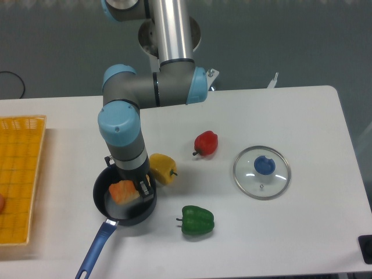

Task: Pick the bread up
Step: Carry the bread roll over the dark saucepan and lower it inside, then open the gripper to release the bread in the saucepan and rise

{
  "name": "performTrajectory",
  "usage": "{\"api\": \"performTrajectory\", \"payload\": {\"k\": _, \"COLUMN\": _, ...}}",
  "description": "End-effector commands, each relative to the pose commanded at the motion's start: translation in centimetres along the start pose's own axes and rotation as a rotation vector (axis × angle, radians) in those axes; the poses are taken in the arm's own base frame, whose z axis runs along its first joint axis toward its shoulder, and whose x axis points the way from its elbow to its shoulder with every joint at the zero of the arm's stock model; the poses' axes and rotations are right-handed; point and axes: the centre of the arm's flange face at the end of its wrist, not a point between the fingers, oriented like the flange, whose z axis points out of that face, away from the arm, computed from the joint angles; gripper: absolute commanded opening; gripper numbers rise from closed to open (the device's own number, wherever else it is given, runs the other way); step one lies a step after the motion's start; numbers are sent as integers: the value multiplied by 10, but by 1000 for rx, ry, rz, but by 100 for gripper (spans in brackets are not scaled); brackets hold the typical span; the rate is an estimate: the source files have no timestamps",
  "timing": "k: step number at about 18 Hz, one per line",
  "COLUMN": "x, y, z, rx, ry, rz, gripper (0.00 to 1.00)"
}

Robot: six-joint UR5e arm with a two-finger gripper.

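The bread (123, 192) is a small orange-tan loaf, over the inside of the dark pot (125, 201). My gripper (129, 187) points straight down from above the pot and is opening to release the bread. The wrist hides the top of the loaf and the fingertips mostly hide behind it. I cannot tell whether the loaf touches the pot's floor.
A yellow pepper (163, 168) sits just right of the pot, a red pepper (206, 143) farther right, a green pepper (197, 220) in front. A glass lid (261, 172) with a blue knob lies to the right. A yellow basket (18, 174) lines the left edge. The pot's blue handle (96, 249) points to the front.
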Motion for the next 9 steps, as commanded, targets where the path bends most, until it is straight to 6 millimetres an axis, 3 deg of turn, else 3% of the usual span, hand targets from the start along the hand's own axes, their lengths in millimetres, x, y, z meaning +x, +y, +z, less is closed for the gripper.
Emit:
{"api": "performTrajectory", "payload": {"k": 4, "x": 7, "y": -18, "z": 7, "rx": 0, "ry": 6, "rz": -32, "gripper": 100}}
{"api": "performTrajectory", "payload": {"k": 9, "x": 8, "y": -21, "z": 11, "rx": -16, "ry": 5, "rz": -30, "gripper": 100}}
